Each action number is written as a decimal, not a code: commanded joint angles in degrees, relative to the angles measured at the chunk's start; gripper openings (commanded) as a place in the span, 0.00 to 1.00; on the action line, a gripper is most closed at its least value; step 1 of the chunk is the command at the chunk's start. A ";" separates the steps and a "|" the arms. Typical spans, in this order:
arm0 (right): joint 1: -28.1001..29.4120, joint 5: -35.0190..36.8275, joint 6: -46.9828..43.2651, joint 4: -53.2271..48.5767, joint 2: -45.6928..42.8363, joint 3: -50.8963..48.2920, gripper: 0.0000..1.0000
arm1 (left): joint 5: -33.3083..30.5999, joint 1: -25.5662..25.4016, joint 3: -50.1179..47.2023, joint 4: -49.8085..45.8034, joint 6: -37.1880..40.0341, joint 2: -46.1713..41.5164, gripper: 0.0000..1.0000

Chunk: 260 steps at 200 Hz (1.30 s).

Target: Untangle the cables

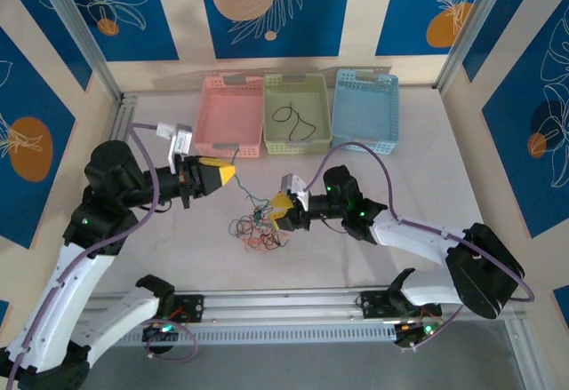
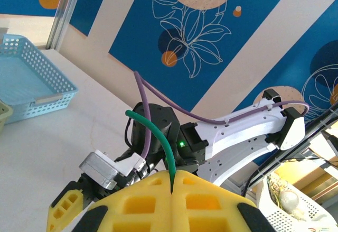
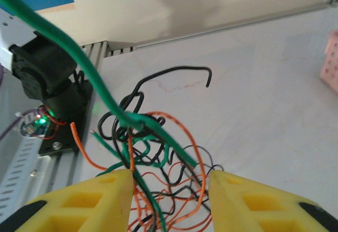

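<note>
The cables [image 1: 256, 228] lie as a loose tangle of thin black, orange and green wires on the white table between the arms. One green cable [image 1: 244, 193] runs slack from the tangle up to my left gripper [image 1: 229, 175]. In the left wrist view the yellow fingers of the left gripper [image 2: 173, 182] are shut on that green cable [image 2: 158, 137]. My right gripper [image 1: 277, 210] sits at the tangle's right edge. Its jaws stand open in the right wrist view [image 3: 170, 184], with orange, black and green cables [image 3: 158, 152] between them and the slack green one [image 3: 63, 47] rising to the upper left.
Three baskets line the back of the table: pink [image 1: 231, 153], green [image 1: 298, 147] and blue [image 1: 366, 146]. A single black cable [image 1: 298, 122] lies in the green one. An aluminium rail [image 1: 284, 306] runs along the near edge between the arm bases.
</note>
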 commanded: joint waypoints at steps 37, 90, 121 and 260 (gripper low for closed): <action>0.71 1.83 -5.13 4.36 -1.74 0.70 0.35 | 2.28 0.49 2.19 3.06 -1.33 -0.37 0.00; 0.94 1.09 -6.19 3.51 -0.53 0.91 0.23 | 2.28 0.49 2.62 2.82 -1.32 -0.43 0.00; 1.04 0.66 -6.01 4.34 -0.87 0.52 0.13 | 2.10 0.49 2.44 2.66 -1.36 -0.36 0.00; -12.56 15.52 13.88 8.00 -0.46 -3.85 0.00 | -5.24 0.49 12.09 -2.64 1.93 -4.59 0.00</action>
